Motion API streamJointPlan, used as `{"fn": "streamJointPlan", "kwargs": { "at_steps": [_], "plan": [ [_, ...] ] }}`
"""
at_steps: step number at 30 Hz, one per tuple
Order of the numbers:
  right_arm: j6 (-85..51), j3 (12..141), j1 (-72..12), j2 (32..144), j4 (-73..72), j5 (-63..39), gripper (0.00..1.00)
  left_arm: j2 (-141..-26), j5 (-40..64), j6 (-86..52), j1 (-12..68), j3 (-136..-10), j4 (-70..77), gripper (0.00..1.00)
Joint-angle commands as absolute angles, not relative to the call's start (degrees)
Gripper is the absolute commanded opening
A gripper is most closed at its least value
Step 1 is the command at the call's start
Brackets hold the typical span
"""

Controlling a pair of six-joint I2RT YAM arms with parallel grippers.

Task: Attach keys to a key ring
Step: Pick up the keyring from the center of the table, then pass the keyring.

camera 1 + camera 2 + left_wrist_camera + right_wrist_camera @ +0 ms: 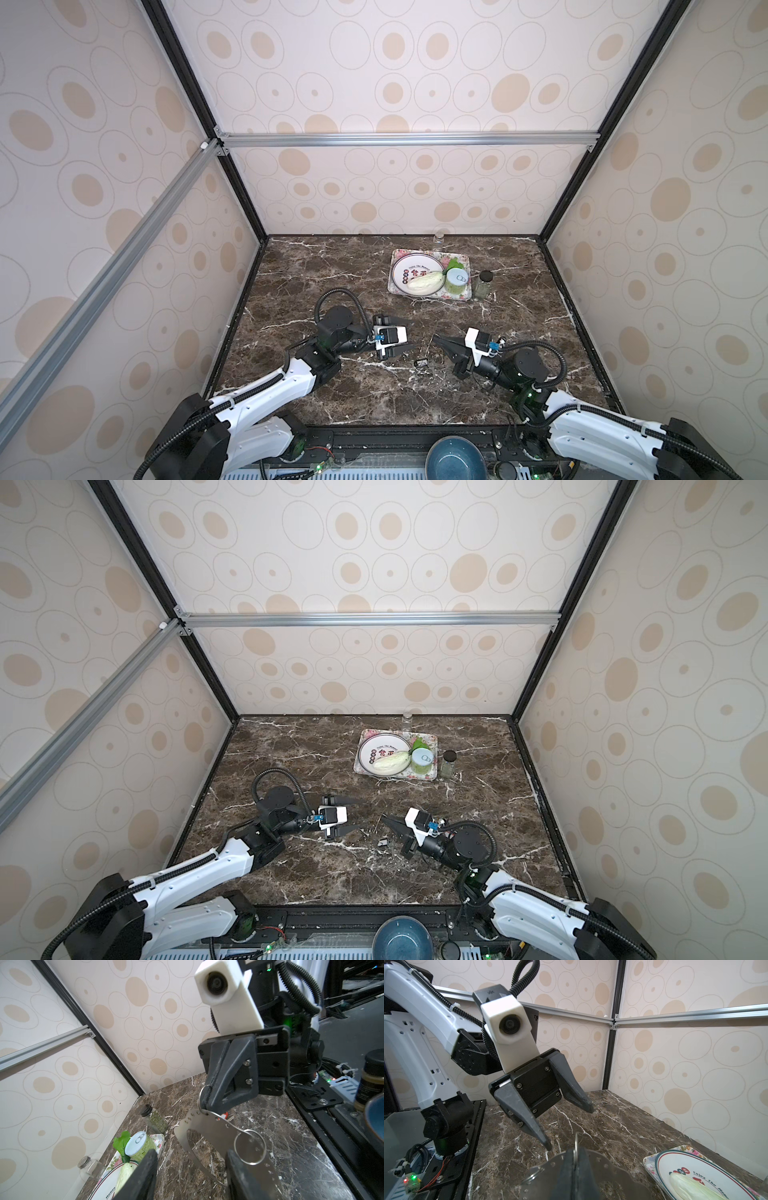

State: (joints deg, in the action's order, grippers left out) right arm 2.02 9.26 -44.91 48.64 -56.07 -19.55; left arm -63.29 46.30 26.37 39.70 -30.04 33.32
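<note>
Here the key ring [214,1128] dangles — wire loop [200,1097] nipped between right gripper [205,1105] jaws

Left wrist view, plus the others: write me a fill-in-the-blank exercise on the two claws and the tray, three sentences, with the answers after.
The right claw is ___ on a thin wire loop that passes through the key ring.
The left claw is ___, its fingers well apart.
The can on the tray is ___ in colour.
Missing words: shut; open; green.
</note>
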Motion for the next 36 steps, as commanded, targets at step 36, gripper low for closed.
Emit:
{"fn": "streamJointPlan", "kwargs": {
  "at_steps": [36],
  "plan": [
    [2.9,11.0,-45.0,53.5,-60.6,-25.8,0.00,-67.5,53.8,31.1,42.3,-39.9,19.0,0.25]
  ]
}}
